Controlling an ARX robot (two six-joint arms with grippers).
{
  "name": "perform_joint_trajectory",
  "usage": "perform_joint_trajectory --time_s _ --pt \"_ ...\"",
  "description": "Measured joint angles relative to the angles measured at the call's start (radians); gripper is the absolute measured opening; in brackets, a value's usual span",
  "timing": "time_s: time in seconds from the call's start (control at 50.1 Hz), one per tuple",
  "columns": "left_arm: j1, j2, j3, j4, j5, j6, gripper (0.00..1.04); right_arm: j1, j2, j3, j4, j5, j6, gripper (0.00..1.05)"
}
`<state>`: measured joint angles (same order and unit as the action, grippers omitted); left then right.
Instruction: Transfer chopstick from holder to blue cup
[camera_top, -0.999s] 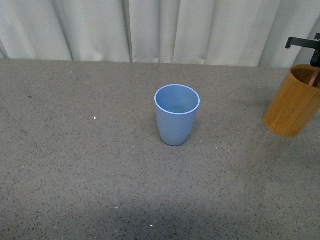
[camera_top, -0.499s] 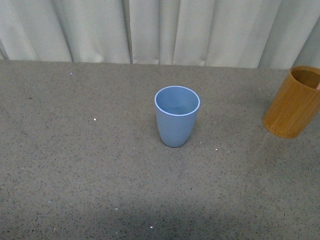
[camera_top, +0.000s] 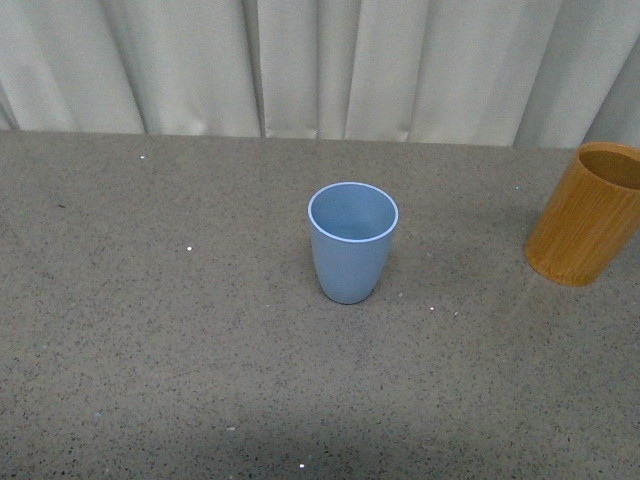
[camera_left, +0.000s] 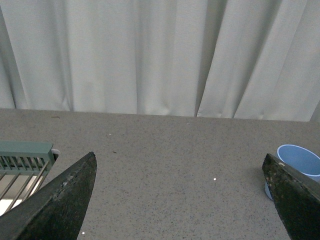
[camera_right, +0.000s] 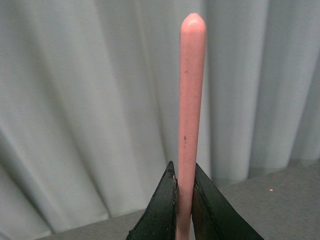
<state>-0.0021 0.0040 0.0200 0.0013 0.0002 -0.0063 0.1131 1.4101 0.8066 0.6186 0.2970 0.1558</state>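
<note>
The light-blue cup (camera_top: 352, 242) stands upright and empty at the middle of the grey table. The brown-orange holder (camera_top: 588, 213) stands at the right edge; no stick shows in it. Neither arm shows in the front view. In the right wrist view my right gripper (camera_right: 183, 176) is shut on the pink chopstick (camera_right: 190, 90), which sticks up past the fingertips against the curtain. In the left wrist view my left gripper (camera_left: 181, 161) is open and empty above the table, with the blue cup (camera_left: 299, 160) beside one of its fingers (camera_left: 295, 195).
A white curtain (camera_top: 320, 60) hangs behind the table's far edge. A green rack-like object (camera_left: 25, 159) sits at the edge of the left wrist view. The grey speckled tabletop (camera_top: 180, 330) spreads around the cup.
The right gripper and the pink stick, seen at the holder's mouth a second ago, have left the front view. The front view has shifted slightly, so the cup and holder sit lower.
</note>
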Motion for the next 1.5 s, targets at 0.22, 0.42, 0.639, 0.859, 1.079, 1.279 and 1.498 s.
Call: perform_joint_trajectory --time_s 0.22,0.42,0.639,0.859,1.079,1.279,1.498 --pt "0.000 0.000 0.000 0.000 0.000 0.000 0.98 0.214 0.003 0.000 -0.004 0.058 0.032 0.03" --pt "0.000 0.000 0.000 0.000 0.000 0.000 0.98 0.312 0.110 0.000 0.024 0.103 0.068 0.03" --pt "0.000 0.000 0.000 0.000 0.000 0.000 0.98 0.383 0.220 0.010 0.046 0.120 0.092 0.03" --pt "0.000 0.000 0.000 0.000 0.000 0.000 0.98 0.404 0.301 0.038 0.071 0.136 0.104 0.03" --pt "0.000 0.000 0.000 0.000 0.000 0.000 0.98 0.402 0.349 0.049 0.072 0.140 0.124 0.03" --pt "0.000 0.000 0.000 0.000 0.000 0.000 0.98 0.402 0.369 0.064 0.071 0.140 0.138 0.03" --pt "0.000 0.000 0.000 0.000 0.000 0.000 0.98 0.405 0.376 0.070 0.071 0.140 0.140 0.03"
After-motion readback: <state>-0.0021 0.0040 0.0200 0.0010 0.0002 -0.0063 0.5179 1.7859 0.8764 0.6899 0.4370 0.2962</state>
